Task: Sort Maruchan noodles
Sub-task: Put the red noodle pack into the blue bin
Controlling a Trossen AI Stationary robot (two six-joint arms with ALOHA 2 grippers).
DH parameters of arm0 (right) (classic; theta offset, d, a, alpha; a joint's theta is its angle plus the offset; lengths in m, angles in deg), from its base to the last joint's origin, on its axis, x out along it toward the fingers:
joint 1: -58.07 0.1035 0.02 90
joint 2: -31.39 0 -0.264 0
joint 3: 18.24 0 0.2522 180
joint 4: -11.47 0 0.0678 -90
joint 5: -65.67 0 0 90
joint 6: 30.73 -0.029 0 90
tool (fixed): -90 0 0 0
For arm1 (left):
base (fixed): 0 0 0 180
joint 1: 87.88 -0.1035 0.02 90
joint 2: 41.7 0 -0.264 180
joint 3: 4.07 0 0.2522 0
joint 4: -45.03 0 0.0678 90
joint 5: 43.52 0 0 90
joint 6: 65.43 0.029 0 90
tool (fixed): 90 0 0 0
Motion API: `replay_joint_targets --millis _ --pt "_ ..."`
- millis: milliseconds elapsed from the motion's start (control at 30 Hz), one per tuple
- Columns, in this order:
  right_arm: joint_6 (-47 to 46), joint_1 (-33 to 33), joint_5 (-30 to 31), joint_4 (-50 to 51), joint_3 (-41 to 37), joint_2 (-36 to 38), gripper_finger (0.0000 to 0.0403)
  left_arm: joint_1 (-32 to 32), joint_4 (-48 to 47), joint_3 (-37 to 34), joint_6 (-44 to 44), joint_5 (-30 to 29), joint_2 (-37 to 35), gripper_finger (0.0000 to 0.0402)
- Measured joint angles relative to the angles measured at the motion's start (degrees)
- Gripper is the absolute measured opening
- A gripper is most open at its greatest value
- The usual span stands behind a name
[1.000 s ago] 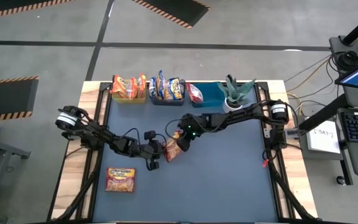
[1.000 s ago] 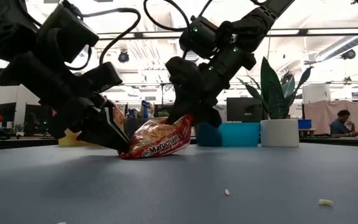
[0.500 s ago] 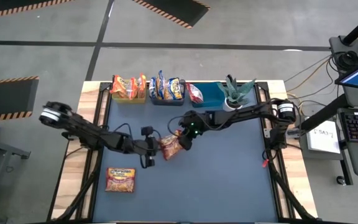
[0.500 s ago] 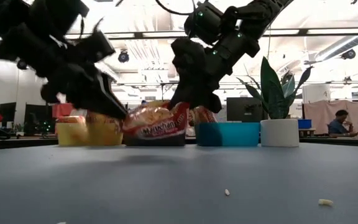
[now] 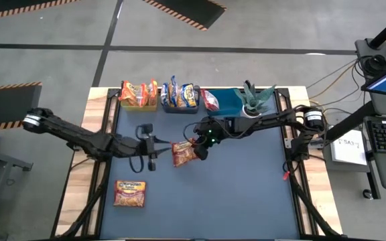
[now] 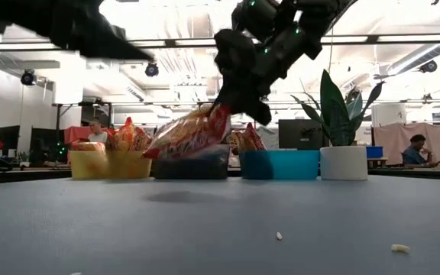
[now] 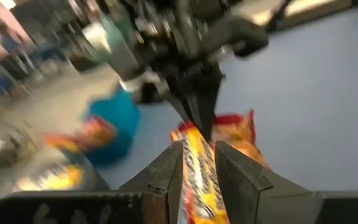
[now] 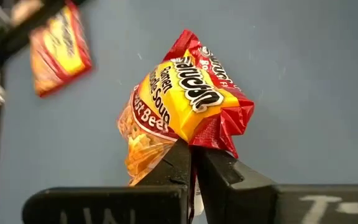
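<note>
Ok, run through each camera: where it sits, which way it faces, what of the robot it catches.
High: above the table, facing straight down; both arms show, left gripper beside the red packet, right gripper pinching it.
Low: at table-top height, facing level across to the bins; arms enter from above.
Left wrist: on the left arm, facing past its own fingers at the packet.
Right wrist: on the right arm, facing past its shut fingers.
Shared: all show the red packet.

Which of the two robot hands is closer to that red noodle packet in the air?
The right gripper: it is shut on the red noodle packet's edge, holding it above the table. The left gripper is beside the packet, apart from it.
</note>
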Motion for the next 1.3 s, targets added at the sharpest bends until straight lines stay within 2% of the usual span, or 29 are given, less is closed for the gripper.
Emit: replay_joint_targets --millis 100,167,367,467,600,833,933,1033,1300 --pt "0.3 -1.43 0.01 4.35 1.71 3.62 0.0009 0.0 0.21 2.35 5.91 -3.02 -3.99 0.0077" --pt "1.14 -2.36 2.21 9.51 4.48 5.94 0.0009 0.0 0.3 4.23 9.74 -5.92 -5.91 0.0077" --pt "5.32 -4.63 12.18 32.1 20.49 7.62 0.0009 0.0 0.19 8.52 15.78 -11.73 -8.99 0.0077" --pt "6.43 -7.5 15.16 43.35 30.65 5.66 0.0008 0.0 -0.83 9.23 15.33 -15.1 -9.49 0.0077" --pt "8.16 -12.69 15.3 56.7 43.74 1.53 0.0008 0.0 -3.02 8.93 14.54 -18.27 -9.8 0.0077" --pt "14.0 -24.96 15.25 77.31 60.37 -8.05 0.0008 0.0 -3.43 9.06 15.42 -18.76 -9.85 0.0077" --pt "19.82 -28.97 15.39 82.36 64.22 -12.14 0.0008 0.0 -3.44 9.1 16.16 -18.76 -9.9 0.0077" --pt "21.86 -31.43 15.03 83.49 66.01 -15.79 0.0008 0.0 -3.5 9.1 16.97 -18.76 -9.9 0.0077" --pt "25.11 -32.55 15.06 83.75 66.62 -23.19 0.0008 0.0 -4.31 9.06 17.38 -18.78 -9.85 0.0077"
